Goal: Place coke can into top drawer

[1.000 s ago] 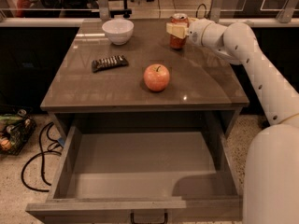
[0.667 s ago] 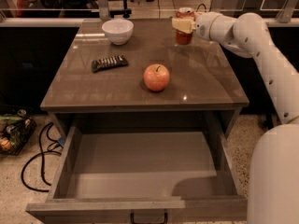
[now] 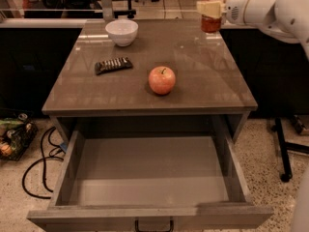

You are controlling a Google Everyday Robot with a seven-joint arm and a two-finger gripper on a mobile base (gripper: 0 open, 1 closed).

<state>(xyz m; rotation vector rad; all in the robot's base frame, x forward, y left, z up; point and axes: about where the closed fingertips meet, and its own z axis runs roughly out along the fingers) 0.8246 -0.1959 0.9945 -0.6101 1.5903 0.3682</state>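
Your claw is clamped on the coke can, above the bench's far right corner; the top drawer stands open.

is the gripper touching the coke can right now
Touching. The camera view shows the gripper at the table's far right corner, with a pale finger pressed flat across the upright coke can and no gap between them.

Over the table far corner, the hand covers the coke can mid-body; the drawer handle is cropped below.
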